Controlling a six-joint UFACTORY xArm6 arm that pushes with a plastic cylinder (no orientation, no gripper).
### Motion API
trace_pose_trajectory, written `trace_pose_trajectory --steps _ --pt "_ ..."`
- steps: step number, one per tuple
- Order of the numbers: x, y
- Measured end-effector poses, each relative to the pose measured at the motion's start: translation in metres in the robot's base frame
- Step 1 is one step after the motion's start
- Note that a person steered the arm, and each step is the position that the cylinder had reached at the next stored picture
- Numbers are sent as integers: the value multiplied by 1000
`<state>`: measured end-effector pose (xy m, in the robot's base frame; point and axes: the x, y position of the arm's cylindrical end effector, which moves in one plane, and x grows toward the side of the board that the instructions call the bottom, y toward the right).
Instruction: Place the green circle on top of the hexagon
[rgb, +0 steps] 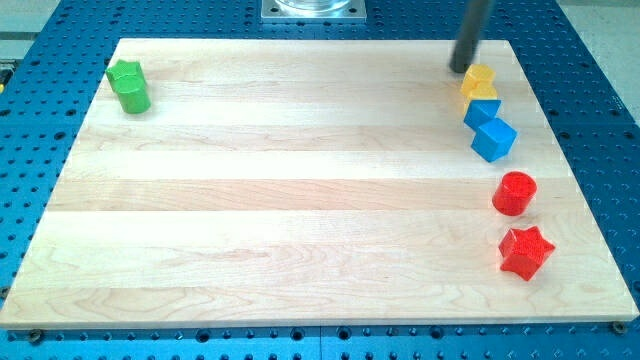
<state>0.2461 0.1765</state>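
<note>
Two green blocks touch at the view's top left: a green star (124, 72) and, just below it, a rounded green block that looks like the green circle (134, 98). At the view's top right is a yellow block (479, 78) with a faceted outline, possibly the hexagon. My tip (460, 69) is on the board just left of it, touching or nearly so. The tip is far to the right of the green blocks.
Below the yellow block run a blue block (481, 110), a blue cube (494, 139), a red circle (515, 192) and a red star (526, 252), all down the right side of the wooden board (280, 200). A metal base (313, 9) is at the top edge.
</note>
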Motion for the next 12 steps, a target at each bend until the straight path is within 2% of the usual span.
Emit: trace_pose_trajectory --steps 1,2,3,4,5,6,8,9,10,11,12 --pt "73 -143" --pt "164 -276" --pt "197 -432" --pt "159 -479" --pt "100 -472" --pt "80 -434" --pt "65 -211" --pt "95 -241" --pt "90 -179" --pt "57 -117" --pt "61 -155"
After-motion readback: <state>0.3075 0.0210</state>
